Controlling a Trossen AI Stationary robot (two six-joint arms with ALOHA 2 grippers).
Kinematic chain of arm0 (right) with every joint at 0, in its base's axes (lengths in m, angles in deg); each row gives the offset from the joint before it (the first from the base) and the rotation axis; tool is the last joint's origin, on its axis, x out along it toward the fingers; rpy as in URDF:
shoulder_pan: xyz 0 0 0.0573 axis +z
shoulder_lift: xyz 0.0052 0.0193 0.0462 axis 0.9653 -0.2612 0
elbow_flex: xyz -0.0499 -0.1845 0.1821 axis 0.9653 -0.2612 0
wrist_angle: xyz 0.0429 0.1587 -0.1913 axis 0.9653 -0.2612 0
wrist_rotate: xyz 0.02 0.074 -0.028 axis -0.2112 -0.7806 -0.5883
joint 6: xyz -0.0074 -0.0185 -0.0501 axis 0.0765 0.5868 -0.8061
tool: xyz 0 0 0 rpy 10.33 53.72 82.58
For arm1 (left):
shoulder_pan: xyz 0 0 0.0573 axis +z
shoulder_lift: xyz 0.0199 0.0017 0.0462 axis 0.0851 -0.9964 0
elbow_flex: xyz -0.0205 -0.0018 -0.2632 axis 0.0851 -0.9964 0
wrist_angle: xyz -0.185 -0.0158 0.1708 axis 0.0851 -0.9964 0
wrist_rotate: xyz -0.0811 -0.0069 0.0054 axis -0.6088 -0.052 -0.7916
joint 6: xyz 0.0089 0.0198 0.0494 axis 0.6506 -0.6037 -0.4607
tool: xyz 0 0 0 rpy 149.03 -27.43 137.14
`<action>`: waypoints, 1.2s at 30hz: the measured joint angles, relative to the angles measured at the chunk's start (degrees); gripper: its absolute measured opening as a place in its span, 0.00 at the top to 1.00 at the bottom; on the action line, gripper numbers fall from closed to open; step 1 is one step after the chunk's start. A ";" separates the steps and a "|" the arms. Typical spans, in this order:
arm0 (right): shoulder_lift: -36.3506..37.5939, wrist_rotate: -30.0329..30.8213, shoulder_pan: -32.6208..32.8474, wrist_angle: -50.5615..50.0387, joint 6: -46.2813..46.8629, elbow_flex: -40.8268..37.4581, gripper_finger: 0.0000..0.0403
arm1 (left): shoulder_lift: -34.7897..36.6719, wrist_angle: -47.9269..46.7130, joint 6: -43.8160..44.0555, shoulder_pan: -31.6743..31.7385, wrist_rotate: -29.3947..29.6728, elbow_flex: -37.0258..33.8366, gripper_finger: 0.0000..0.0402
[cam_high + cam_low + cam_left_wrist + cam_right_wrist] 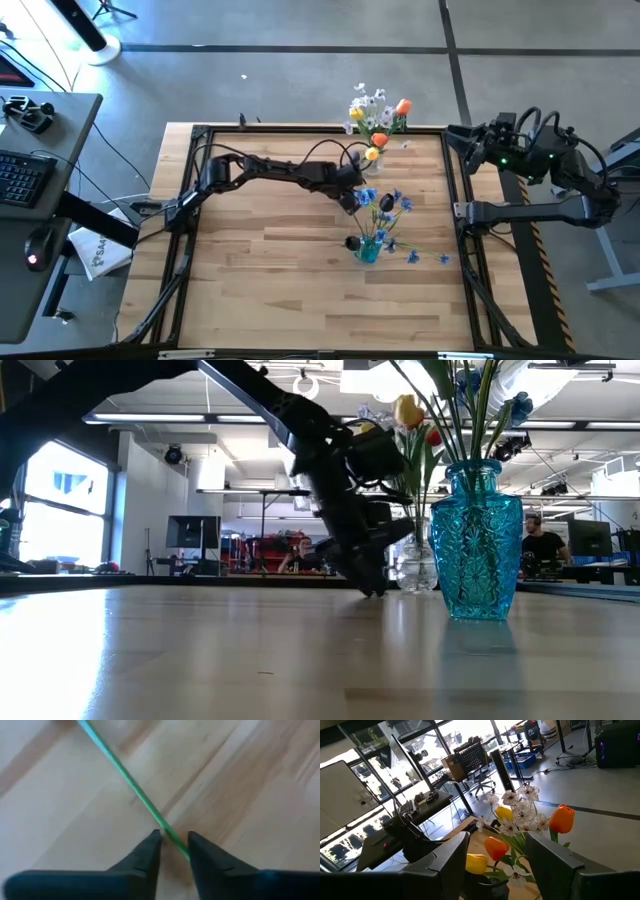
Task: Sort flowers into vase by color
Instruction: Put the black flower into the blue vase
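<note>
Closing on: a thin green stem [131, 787] is straddled by the left gripper [174, 841], low on the table [270, 290] near its middle; the jaws are narrowed about the stem but a firm pinch cannot be told.
Handling: the stem is judged light, springy and slippery; it is best taken along the bare stalk, never at the bloom.
Blue vase [483, 540]: stood near the middle of the table, already filled with blue sprays [392, 205].
One spray [428, 256]: leaning out of the blue vase.
Far vase [377, 140]: set at the far edge, with orange, yellow and white flowers.
Obstruction: the leaning blue sprays are judged likely to be brushed.
Right gripper [495, 857]: parked open, empty, beyond the right edge.
</note>
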 joint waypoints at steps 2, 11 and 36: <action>0.00 0.00 0.00 -0.08 -0.15 0.00 0.51 | 0.33 -2.84 0.38 0.07 -0.97 0.01 0.86; 0.00 0.00 -0.01 -0.58 -0.13 0.00 0.51 | 3.22 -11.94 -0.81 2.14 -8.21 -0.50 1.00; -5.59 -22.43 0.00 -1.95 -5.83 0.01 0.51 | 51.64 14.89 -12.85 -2.81 -14.36 -33.00 1.00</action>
